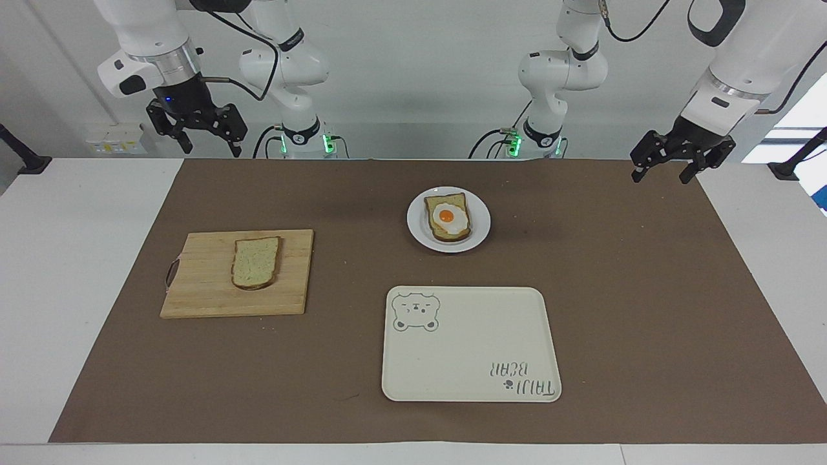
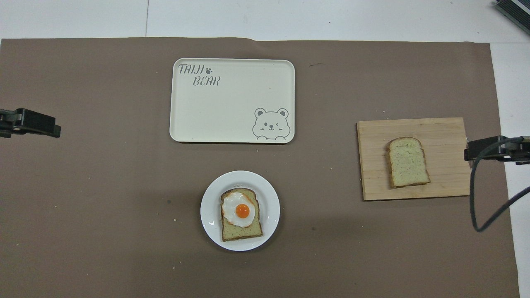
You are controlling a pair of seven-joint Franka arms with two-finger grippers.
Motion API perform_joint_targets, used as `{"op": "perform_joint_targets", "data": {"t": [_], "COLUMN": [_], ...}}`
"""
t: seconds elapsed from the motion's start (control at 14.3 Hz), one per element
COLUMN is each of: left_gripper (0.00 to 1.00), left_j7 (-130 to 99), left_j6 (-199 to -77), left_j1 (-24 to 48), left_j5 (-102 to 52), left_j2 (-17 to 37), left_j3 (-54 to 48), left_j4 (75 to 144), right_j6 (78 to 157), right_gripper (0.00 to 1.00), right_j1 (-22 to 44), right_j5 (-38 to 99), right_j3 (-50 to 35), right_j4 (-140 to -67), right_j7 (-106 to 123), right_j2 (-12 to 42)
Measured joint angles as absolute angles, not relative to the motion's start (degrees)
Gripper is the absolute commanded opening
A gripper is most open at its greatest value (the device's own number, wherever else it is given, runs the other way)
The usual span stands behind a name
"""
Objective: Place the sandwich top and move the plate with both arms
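Sandwich top (image 1: 256, 262): flat on cutting board (image 1: 200, 294), toward right arm's end from plate (image 1: 479, 227).
Plate: nearer robots than tray (image 1: 470, 344).
Left gripper (image 1: 668, 169): raised, spread.
Right gripper (image 1: 205, 138): raised, spread.

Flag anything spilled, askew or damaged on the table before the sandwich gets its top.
Nothing stands out. The sandwich top lies flat on the cutting board, the egg-topped slice sits within the plate, and the tray lies square. Only a few crumbs dot the brown mat.
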State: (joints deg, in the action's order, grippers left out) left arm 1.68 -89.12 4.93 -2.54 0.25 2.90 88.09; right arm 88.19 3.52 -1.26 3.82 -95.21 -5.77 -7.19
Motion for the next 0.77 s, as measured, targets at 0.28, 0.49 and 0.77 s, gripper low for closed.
{"op": "perform_joint_targets", "data": {"t": [0.28,0.49,0.77], "left_gripper": [1.00,1.00,1.00], "left_j7": [1.7,1.7,1.7], "left_j6": [-89.1,-89.1,-89.1], "left_j1": [4.9,4.9,4.9], "left_j5": [-2.5,-2.5,-2.5], "left_j2": [0.2,0.2,0.2], "left_j3": [2.9,2.9,2.9], "left_j4": [88.1,88.1,88.1], "right_j6": [88.2,89.1,95.6], "right_gripper": [1.00,1.00,1.00], "right_j1": [3.5,3.3,2.6], "right_j5": [-1.3,-1.3,-1.3], "right_j3": [3.8,4.3,4.7], "right_j4": [-95.3,-96.4,-100.5], "right_j7": [-5.8,-2.0,4.2], "right_j2": [-7.2,-7.2,-6.8]}}
